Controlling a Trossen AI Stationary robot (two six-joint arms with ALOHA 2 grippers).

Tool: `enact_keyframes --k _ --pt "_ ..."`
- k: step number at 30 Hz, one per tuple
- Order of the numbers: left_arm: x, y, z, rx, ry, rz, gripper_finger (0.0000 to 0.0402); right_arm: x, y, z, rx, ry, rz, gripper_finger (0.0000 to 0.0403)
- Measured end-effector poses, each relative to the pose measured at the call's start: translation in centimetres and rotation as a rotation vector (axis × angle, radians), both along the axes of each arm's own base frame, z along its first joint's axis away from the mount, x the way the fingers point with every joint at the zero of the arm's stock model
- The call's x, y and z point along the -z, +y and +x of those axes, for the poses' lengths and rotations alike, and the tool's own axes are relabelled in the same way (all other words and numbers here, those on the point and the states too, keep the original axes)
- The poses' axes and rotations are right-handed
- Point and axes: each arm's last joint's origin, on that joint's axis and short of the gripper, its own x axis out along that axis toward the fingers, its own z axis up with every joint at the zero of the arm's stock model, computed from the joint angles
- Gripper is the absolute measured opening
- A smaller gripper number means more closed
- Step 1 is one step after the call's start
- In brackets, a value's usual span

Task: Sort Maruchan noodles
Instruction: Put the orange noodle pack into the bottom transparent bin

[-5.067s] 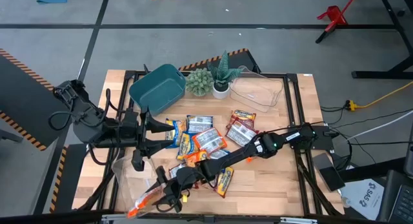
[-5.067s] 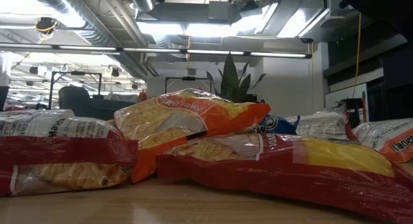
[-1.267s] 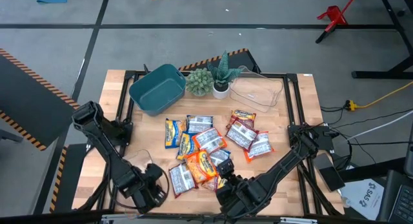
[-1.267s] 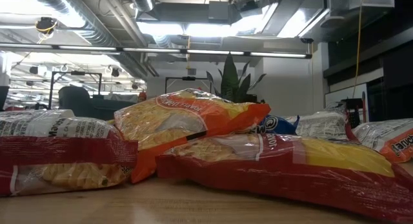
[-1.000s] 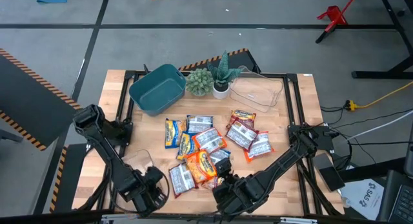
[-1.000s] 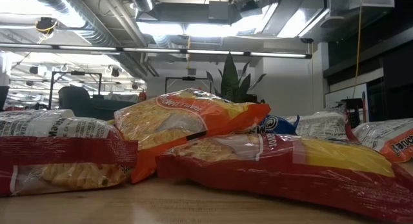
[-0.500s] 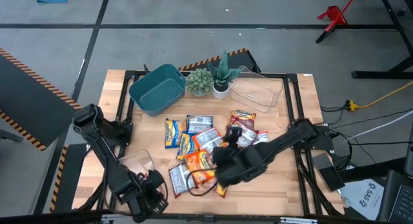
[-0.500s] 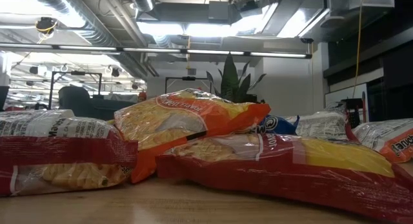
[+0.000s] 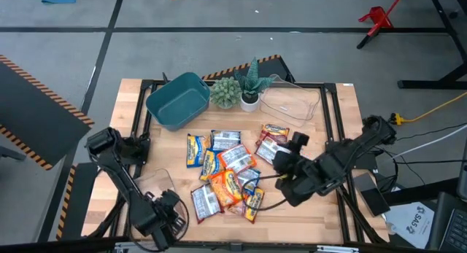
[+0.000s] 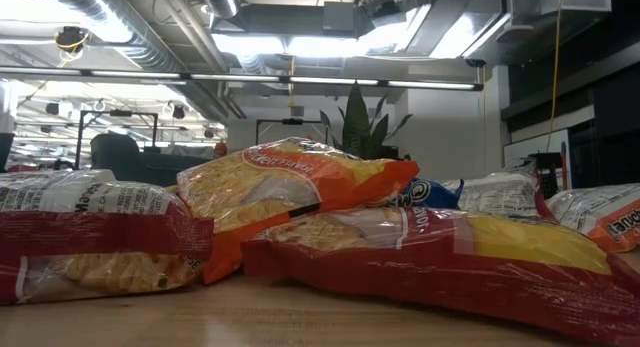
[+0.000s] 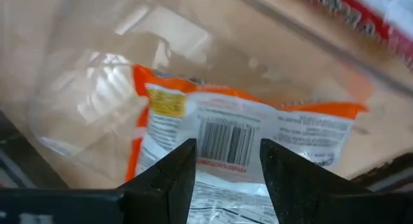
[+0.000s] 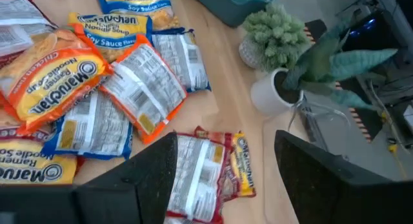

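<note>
Several Maruchan noodle packets (image 9: 230, 169) lie in a loose, overlapping pile on the middle of the wooden table; the low view shows an orange one (image 10: 290, 187) leaning on a red one (image 10: 440, 247). One more orange packet (image 11: 239, 133) lies flat, barcode up, inside a clear tub (image 9: 149, 186) at the near left. My left gripper (image 9: 166, 218) points down over that tub, open, its fingers (image 11: 164, 175) standing above the packet. My right gripper (image 9: 281, 165) hangs open above the pile's right side, slanting down toward a red packet (image 12: 200, 179), with nothing between its fingers.
A teal bin (image 9: 177, 100) stands at the far left, tilted. Two small potted plants (image 9: 226, 92) (image 9: 250, 84) stand at the far middle, and a second clear tub (image 9: 290, 105) at the far right. Bare wood shows at the near right of the table.
My right gripper has swung from the table's near edge up and toward the right and far side, rolling as it went, and now hangs over the pile's right side. It has stayed open. The packets near the front edge that it covered show again.
</note>
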Motion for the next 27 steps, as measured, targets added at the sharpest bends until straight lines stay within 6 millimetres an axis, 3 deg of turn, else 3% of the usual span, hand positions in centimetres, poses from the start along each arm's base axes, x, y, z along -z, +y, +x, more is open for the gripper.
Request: enact_keyframes --k 5,10,16,22,27 --pt "0.1 -0.6 0.7 0.034 -0.051 -0.068 0.0166 2.1 0.1 -0.2 0.010 0.006 0.045 0.0243" --pt "0.0 -1.0 0.9 0.040 -0.062 -0.115 0.0166 3.9 0.8 0.8 -0.003 -0.052 0.135 0.0243" --pt "-0.4 -1.8 1.1 0.059 -0.121 -0.193 0.0166 9.2 1.2 3.2 -0.040 -0.161 0.415 0.0243" --pt "-1.7 -2.5 1.3 0.066 -0.172 -0.214 0.0166 14.8 -1.8 5.1 -0.005 -0.351 0.576 0.0243" --pt "-3.5 -2.9 1.8 0.074 -0.252 -0.196 0.0166 17.1 -4.4 5.5 -0.010 -0.436 0.700 0.0243"
